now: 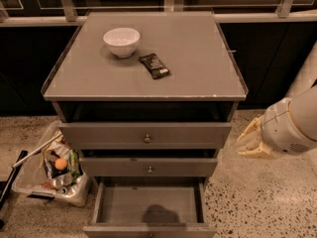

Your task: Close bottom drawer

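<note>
The bottom drawer (pixel 124 202) of the grey cabinet is pulled out towards me, and its plain grey floor shows with a shadow on it. Its slim front (pixel 148 230) lies at the lower frame edge, and its knob is out of view. My gripper (pixel 250 142), cream fingers on a white arm, hangs to the right of the cabinet at the height of the top and middle drawers. It is apart from the cabinet, above and to the right of the open drawer. It is nearly closed and holds nothing.
The middle drawer (pixel 148 167) and top drawer (pixel 146 135) each show a small knob. A white bowl (pixel 121 41) and a dark packet (pixel 154 65) sit on the cabinet top. A clear bin of rubbish (pixel 52 170) stands on the speckled floor at the left.
</note>
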